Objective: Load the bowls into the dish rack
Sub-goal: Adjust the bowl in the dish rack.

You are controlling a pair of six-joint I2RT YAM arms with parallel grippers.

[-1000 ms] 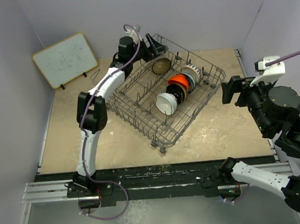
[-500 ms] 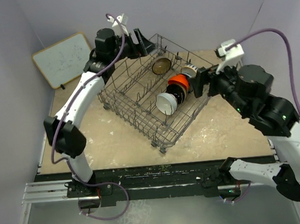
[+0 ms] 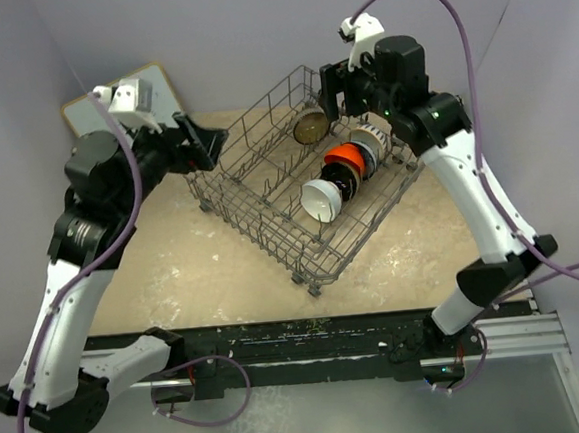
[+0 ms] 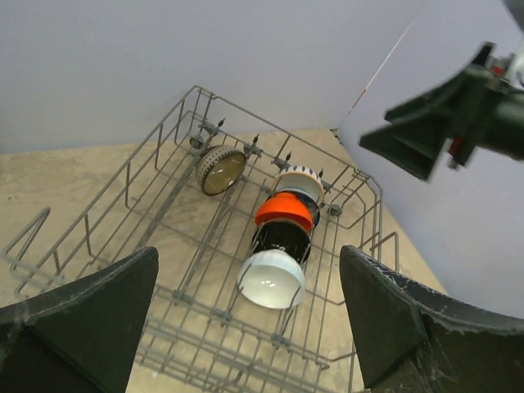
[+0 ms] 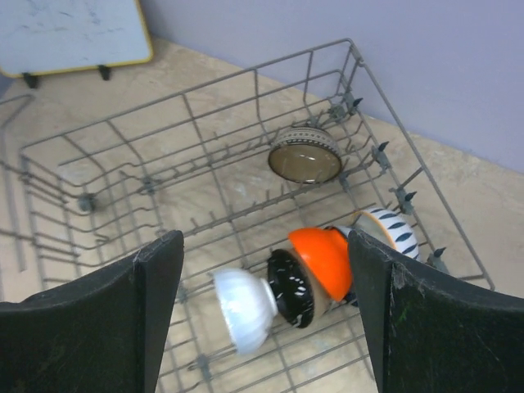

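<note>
Quick status from us: the dish rack (image 3: 254, 214) sits skewed in the middle of the table (image 3: 163, 272), and we count six bowls standing in it. Five are lined up on edge in one row, each touching the next. They run white bowl (image 3: 320, 200), black bowl (image 3: 341, 179), orange bowl (image 3: 346, 156), grey-blue bowl, then the blue-and-white patterned bowl (image 3: 374, 138) at the far end. The brown bowl (image 3: 311, 128) stands alone one row over, near the rack's far corner.

Both claws are spread wide with nothing in them. The left gripper (image 3: 209, 148) hovers just outside the rack's left edge, near the whiteboard (image 5: 74, 24). The right gripper (image 3: 335, 91) hangs over the far corner, above the brown bowl.

We don't see any bowl loose on the table, so our guess is loading is basically done. The next move is probably lowering the right gripper to grip the brown bowl without clipping the wires. If a bowl really is missing, we'd need to find it first.
</note>
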